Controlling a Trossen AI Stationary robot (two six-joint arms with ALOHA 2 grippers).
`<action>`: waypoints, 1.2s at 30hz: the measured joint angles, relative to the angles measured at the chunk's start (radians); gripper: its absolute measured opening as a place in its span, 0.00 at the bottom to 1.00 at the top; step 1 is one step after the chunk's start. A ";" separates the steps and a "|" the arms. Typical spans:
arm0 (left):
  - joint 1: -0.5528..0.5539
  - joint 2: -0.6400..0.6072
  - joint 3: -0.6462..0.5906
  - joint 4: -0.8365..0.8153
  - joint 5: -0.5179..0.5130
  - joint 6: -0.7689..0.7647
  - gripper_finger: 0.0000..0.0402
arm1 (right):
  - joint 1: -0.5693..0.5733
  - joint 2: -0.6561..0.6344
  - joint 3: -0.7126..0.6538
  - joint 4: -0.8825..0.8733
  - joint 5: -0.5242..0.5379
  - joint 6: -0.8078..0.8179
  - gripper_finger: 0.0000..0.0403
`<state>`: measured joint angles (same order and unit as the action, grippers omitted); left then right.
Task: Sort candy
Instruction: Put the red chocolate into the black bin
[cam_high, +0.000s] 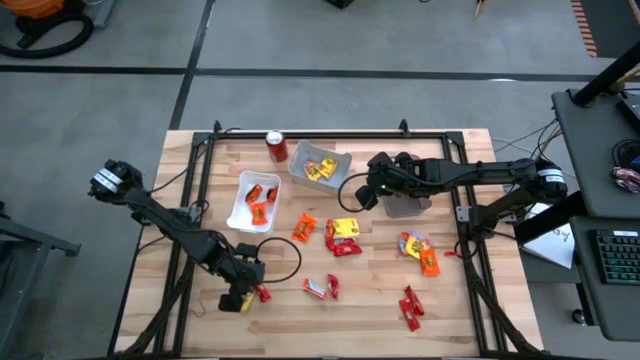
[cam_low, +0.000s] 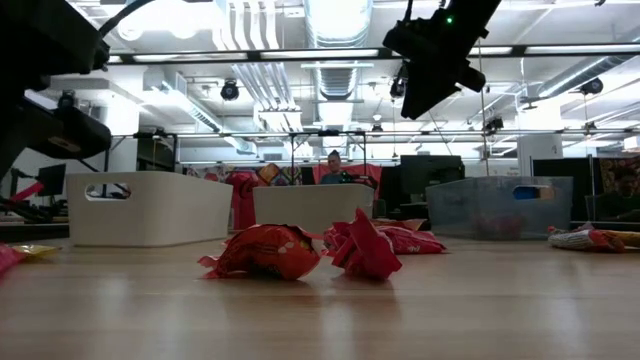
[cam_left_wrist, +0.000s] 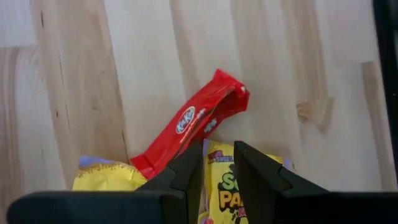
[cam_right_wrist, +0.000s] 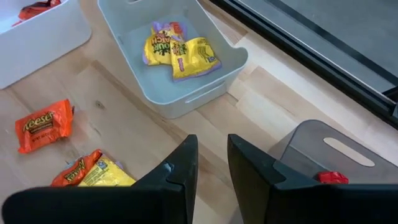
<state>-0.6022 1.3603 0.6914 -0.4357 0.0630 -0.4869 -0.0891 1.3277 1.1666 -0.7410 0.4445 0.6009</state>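
The left claw (cam_high: 243, 297), low at the desk's (cam_high: 470, 310) near-left, hangs part-open over a yellow Sour Patch packet (cam_left_wrist: 219, 186) beside a red KitKat (cam_left_wrist: 196, 121), so gripping seems next, while the right claw (cam_high: 362, 195) hovers empty, fingers slightly parted.

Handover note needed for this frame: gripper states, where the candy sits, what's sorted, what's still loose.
Left gripper: low at the table's near-left, jaws narrowly apart over a yellow Sour Patch packet, beside a red KitKat. A grip is not confirmed.
Right gripper: raised between the grey-blue bin and the clear grey bin, jaws narrowly apart, holding nothing.
Done: yellow packets in the grey-blue bin, orange and red pieces in the white bin, one red piece in the clear bin.
Left: a Reese's, plus loose candy mid-table, right and near edge.
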 joint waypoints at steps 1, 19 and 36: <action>0.000 -0.002 0.000 0.002 0.000 0.010 0.19 | 0.000 0.000 0.000 0.000 0.000 0.005 0.19; 0.002 0.093 0.000 0.022 -0.111 0.241 0.18 | 0.002 0.000 0.000 0.005 -0.034 0.029 0.21; 0.001 0.070 0.000 0.065 -0.166 0.201 0.00 | 0.010 0.000 0.000 0.006 -0.034 0.023 0.21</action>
<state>-0.6014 1.4300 0.6915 -0.3703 -0.1028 -0.2855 -0.0792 1.3277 1.1664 -0.7345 0.4107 0.6235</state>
